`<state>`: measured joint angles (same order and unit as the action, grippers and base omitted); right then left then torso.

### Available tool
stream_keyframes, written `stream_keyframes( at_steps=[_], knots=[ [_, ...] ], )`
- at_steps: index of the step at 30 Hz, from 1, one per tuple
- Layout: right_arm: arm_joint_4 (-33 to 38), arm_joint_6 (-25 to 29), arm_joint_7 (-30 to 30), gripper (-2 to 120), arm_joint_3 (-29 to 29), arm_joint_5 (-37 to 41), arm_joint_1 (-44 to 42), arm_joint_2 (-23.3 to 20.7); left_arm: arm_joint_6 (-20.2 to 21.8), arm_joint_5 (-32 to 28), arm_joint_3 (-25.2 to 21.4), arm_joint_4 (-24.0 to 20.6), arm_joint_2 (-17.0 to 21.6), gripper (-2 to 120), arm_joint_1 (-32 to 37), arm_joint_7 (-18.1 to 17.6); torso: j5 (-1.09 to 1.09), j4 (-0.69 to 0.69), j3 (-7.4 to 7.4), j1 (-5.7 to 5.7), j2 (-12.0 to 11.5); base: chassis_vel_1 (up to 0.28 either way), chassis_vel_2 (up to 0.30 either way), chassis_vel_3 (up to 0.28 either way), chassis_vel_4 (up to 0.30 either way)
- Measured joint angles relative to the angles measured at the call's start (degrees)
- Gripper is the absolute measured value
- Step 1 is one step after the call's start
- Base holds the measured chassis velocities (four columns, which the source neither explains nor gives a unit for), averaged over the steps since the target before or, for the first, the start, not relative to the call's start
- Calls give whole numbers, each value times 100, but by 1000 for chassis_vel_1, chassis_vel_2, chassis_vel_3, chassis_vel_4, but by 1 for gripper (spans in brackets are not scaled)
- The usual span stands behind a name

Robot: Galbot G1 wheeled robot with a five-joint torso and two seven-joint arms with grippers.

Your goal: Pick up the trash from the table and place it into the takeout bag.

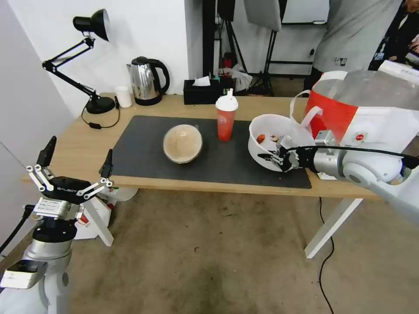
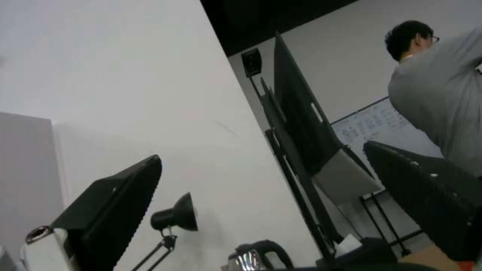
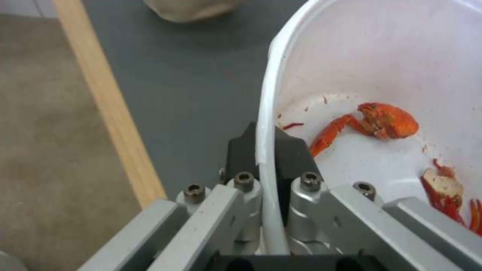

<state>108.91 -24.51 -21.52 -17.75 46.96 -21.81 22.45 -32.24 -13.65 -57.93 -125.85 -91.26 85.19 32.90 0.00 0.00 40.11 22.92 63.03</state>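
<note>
At centre right of the head view the right gripper [image 1: 274,158] is pinched shut on the near rim of the white bowl [image 1: 279,133], one pad inside, one outside; the bowl sits tilted at the right end of the grey mat [image 1: 144,152], the takeout bag [image 1: 362,109] just to the right of it; a thin-rim pinch may slip or flex, tipping the shellfish scraps [image 3: 386,120] out; red cup [image 1: 226,117] and beige bowl [image 1: 183,143] wait mid-mat; the left gripper [image 1: 74,168] hangs spread wide at lower left, off the table [image 1: 74,139].
</note>
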Motion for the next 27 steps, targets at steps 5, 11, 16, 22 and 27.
stream_keyframes(
  at_steps=[5, 11, 16, 22, 27],
  knots=[
    [94, 0, -65, 0, -66, 26, 60, 140, 1, 82, 61, 110, -2, 100, -36, 0, 0, 0, 0, 0, 0, 0, 0, 0, 0],
    [145, 13, -104, 0, -185, 136, 184, 277, 4, 85, 46, 123, -1, 100, -47, 0, 0, 1, 0, 0, 0, 0, 0, 0, 0],
    [214, 91, -124, 0, -367, 358, 405, 438, 5, 84, 40, 124, -1, 100, -41, 0, -1, 0, 0, 0, 0, 0, 0, 0, 0],
    [260, 227, -126, 0, -387, 538, 516, 538, 3, 83, 38, 124, -2, 100, -34, 0, -1, 1, 0, 0, 0, 0, 0, 0, 0],
    [287, 260, -122, 0, -386, 612, 587, 571, 2, 83, 37, 124, -3, 100, -33, 0, 1, 0, 0, 0, 0, 0, 0, 0, 0]
  ],
)
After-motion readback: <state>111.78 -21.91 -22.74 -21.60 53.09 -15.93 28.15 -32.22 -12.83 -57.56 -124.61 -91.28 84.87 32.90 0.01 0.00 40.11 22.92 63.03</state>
